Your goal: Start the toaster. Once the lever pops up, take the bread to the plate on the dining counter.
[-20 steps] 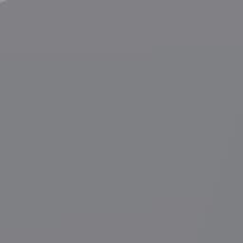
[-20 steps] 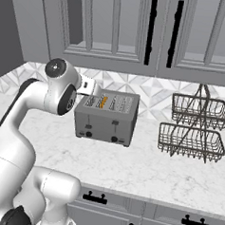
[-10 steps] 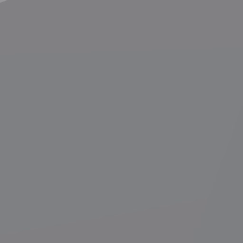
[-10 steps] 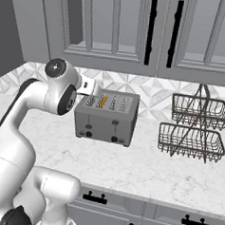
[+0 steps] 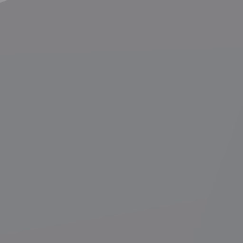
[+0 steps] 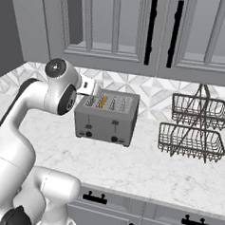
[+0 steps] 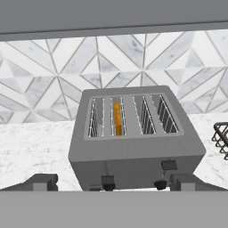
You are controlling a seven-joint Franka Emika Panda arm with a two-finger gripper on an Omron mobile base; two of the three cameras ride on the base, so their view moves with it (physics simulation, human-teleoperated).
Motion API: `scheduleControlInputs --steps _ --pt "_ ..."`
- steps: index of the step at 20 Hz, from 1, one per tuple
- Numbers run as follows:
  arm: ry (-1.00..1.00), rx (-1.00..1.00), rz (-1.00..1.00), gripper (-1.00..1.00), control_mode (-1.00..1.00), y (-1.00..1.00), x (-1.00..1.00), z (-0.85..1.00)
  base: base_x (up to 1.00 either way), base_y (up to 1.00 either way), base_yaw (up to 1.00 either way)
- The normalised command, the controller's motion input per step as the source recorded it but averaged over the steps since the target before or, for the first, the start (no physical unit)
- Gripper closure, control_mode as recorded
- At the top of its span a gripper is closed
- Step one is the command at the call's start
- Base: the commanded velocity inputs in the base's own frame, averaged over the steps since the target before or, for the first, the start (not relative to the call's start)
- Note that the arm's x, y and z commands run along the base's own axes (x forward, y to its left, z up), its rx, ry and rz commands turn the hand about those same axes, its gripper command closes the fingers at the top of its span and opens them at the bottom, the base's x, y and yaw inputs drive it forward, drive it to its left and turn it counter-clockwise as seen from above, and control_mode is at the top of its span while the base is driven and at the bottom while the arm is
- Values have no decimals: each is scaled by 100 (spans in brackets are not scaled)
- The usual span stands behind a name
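Nearest in the hand view: two small dark finger tips of the gripper, set wide apart with nothing between them, poised just in front of and above the boxy grey metal four-slot toaster. Seen in the right base view as the white jointed arm bent over the counter, its hand ending beside the toaster's left top corner. Resting on the white grey-veined marble wall counter, two dark levers and two dark knobs on the front face. Standing upright in the second slot from the left: the pale tan bread slice with golden-brown crust edge, only its top edge visible. Well apart to the right: dark wire two-tier basket rack. Behind: marble tiled backsplash in a diamond pattern, then grey upper cabinets with black handles.
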Motion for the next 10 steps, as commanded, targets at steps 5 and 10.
scheduleControlInputs --steps 5,10 --pt "0 0 0 -100 -100 0 0 0 0 0 0" --pt "0 0 0 -100 -100 0 0 0 0 0 0"
